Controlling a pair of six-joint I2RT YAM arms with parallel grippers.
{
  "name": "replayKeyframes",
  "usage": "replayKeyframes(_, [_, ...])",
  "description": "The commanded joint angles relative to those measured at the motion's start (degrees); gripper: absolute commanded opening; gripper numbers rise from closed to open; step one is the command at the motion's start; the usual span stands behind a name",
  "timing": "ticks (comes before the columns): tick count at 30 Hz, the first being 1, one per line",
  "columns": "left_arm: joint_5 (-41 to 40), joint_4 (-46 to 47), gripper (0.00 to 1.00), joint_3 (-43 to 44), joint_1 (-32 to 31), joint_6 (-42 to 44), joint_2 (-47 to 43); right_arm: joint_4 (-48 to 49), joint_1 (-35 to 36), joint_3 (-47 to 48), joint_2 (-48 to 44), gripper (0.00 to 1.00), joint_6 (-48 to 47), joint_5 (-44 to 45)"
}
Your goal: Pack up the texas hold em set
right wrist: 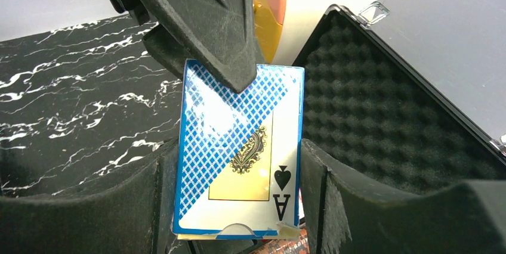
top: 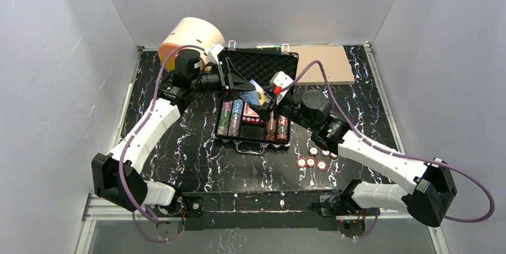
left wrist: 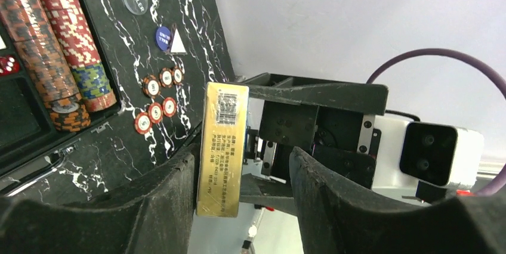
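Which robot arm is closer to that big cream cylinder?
Left. The left arm lies beside the cylinder; the right arm is farther off, across the open case, holding the blue deck.

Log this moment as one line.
handover over open case | right fingers: grip blue card deck | left fingers: straddle deck, one side gapped

Plain pale grey walls (top: 48, 57) enclose a black counter (top: 179, 164) veined with white like marble, edged by a silver metal frame (top: 127, 96); light is even.
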Motion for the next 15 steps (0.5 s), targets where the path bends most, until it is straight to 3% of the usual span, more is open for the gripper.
replayKeyframes(1, [9.4, 7.3, 0.51, -3.1, 0.1, -5.4, -2.9, 5.0, -1.0, 0.1, -2.3, 0.53, -0.5, -4.7])
replayKeyframes(11, [8.3, 4.3, 0.11, -1.6, 0.1, -1.8, -0.5, 5.0, -1.9, 1.1, -1.0, 0.51, -0.7, -8.8])
replayKeyframes(12, [8.1, 4.8, 0.06, -1.6, 0.1, -1.9, -0.4, 4.8, -2.0, 1.2, -0.9, 0.55, -0.4, -8.8])
replayKeyframes(15, [5.0, 5.0, 0.0, -1.0, 0.3, -0.7, -0.4, 2.4, -2.4, 2.2, -0.2, 0.92, 2.7, -6.7])
